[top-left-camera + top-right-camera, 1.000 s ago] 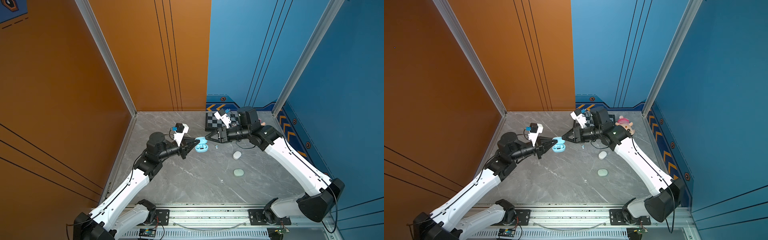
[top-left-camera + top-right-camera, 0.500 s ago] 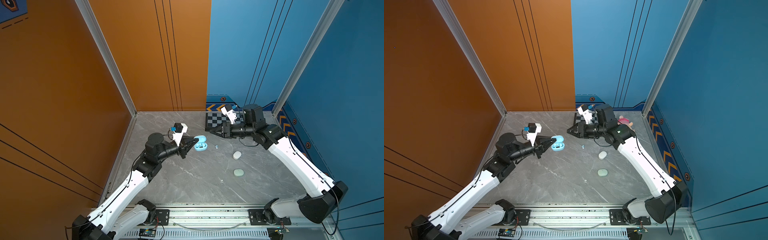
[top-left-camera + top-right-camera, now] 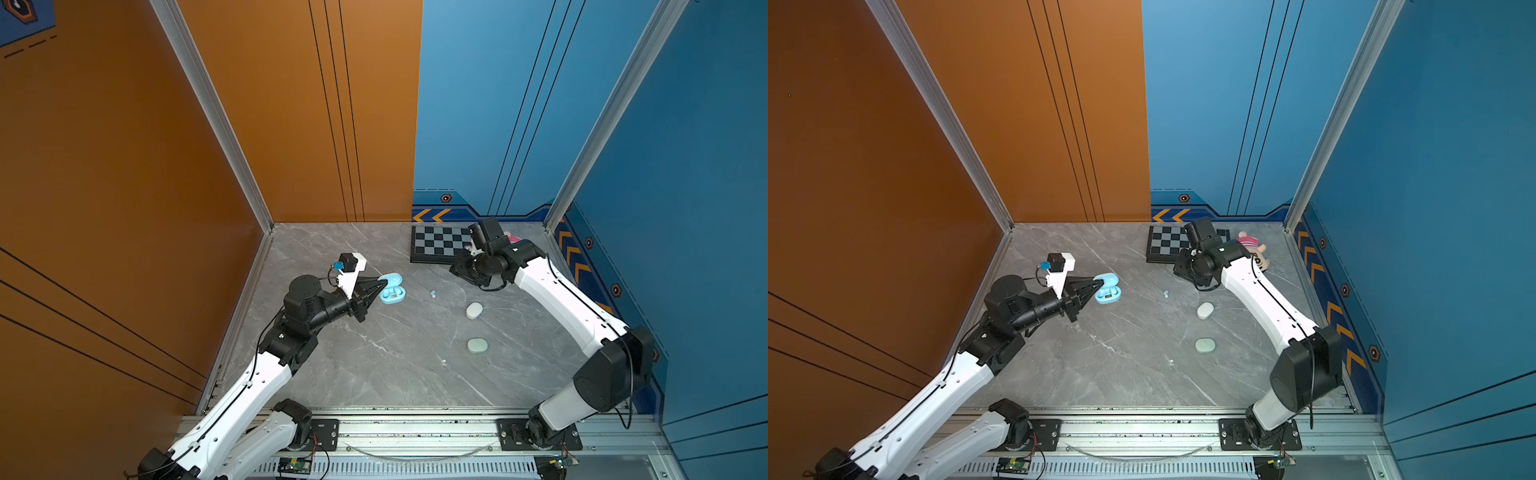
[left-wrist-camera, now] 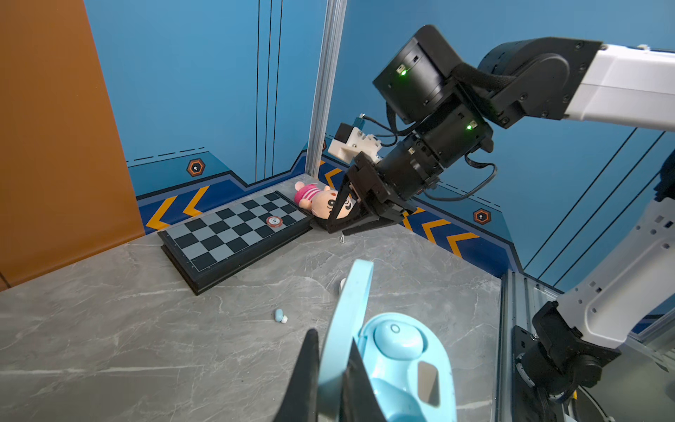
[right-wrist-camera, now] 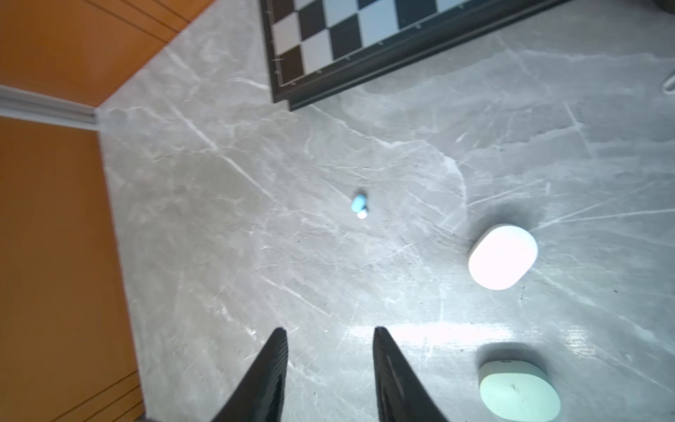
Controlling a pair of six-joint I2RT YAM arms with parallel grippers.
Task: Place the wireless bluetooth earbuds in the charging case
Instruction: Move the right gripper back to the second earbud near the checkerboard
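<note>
- The left gripper (image 4: 330, 339) has its fingers (image 4: 307, 365) pinched narrow on the raised lid of the blue charging case (image 4: 405, 365), which stands open over the left half of the table (image 3: 374, 374).
- In both top views the case (image 3: 392, 291) (image 3: 1108, 290) sits at the tip of that gripper (image 3: 384, 283). I cannot tell whether its underside touches the table.
- One pale blue earbud (image 4: 398, 341) is seated in a slot of the case. The slot beside it looks bare, though the view is too close to be sure.
- A loose blue earbud (image 3: 433, 294) (image 3: 1166, 294) (image 5: 359, 204) lies on the table near its middle, between the blue case and the white case, apart from both.
- The right gripper (image 5: 330, 329) hangs over the table by the near edge of the chessboard. Its fingers (image 5: 270, 365) stand a moderate way apart with nothing between them, and the loose earbud is well clear of their tips.
- A shut white case (image 3: 474, 310) (image 5: 503, 255) lies right of the table's middle. A shut mint-green case (image 3: 477, 345) (image 5: 518, 396) lies just nearer the front edge.
- The chessboard (image 3: 440, 245) (image 4: 233, 230) lies at the far edge toward the far right corner, with a red and white chip (image 4: 274, 221) on it.
- A plush toy (image 3: 1252, 245) (image 4: 321, 199) lies in the far right corner, just beside the board.
</note>
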